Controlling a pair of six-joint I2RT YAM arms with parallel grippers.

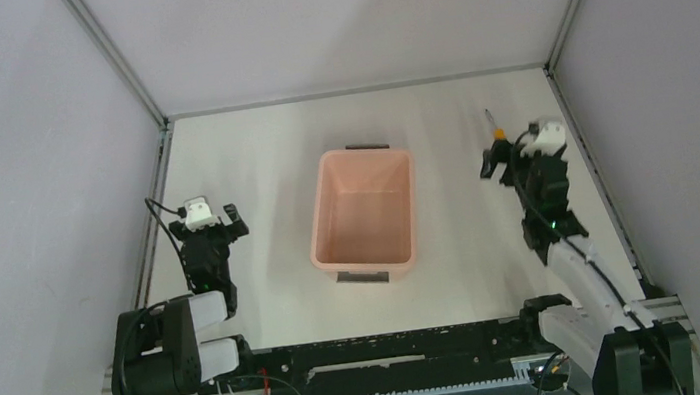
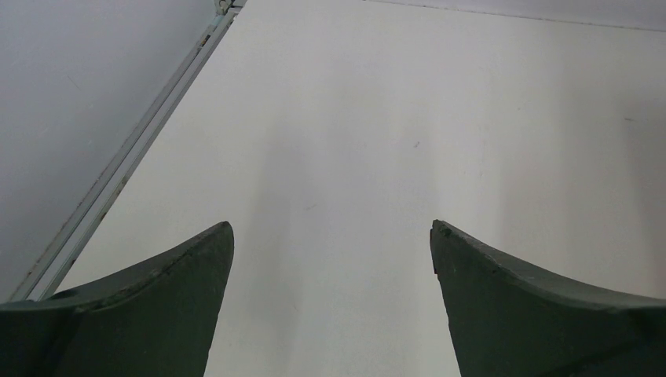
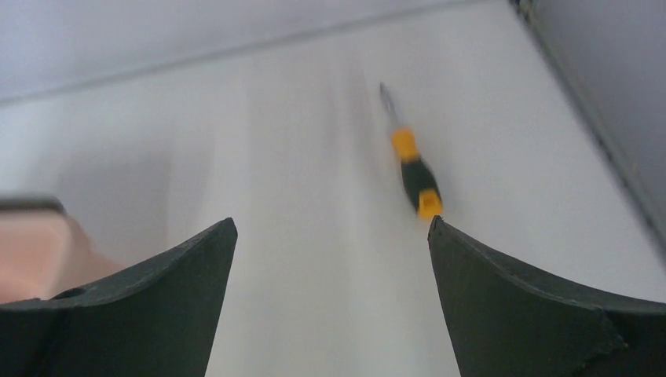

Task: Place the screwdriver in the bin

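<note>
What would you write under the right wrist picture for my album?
Open right tool facing the orange-and-black screwdriver on the white table, pink bin at the left edge.

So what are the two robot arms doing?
They are meant to put the screwdriver into the pink bin. Nothing has been picked up yet. The screwdriver lies flat on the table, to the right of the bin. The right pincer is wide open just short of it, with the handle end near its right finger. The left pincer is open too, over bare table on the other side of the bin. The bin looks empty.
</note>
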